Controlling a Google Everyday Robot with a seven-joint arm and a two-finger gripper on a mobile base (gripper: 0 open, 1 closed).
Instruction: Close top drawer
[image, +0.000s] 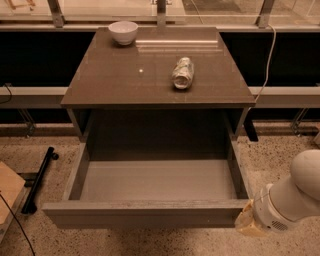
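The top drawer (150, 212) is pulled far out of the grey-brown cabinet toward me. Its light grey inner floor (157, 180) is bare. Its plain flat front runs across the bottom of the view. My gripper (247, 222) is at the lower right, at the right end of the drawer front, at the end of a white arm (292, 197). Only its tan base shows beside the front's corner; whether it touches the front I cannot tell.
On the cabinet top (110, 80) a white bowl (123, 31) stands at the back left and a crushed can (182, 72) lies right of centre. A black bar (40, 179) and a wooden board (7, 187) lie on the speckled floor at left. A cable (267, 55) hangs at right.
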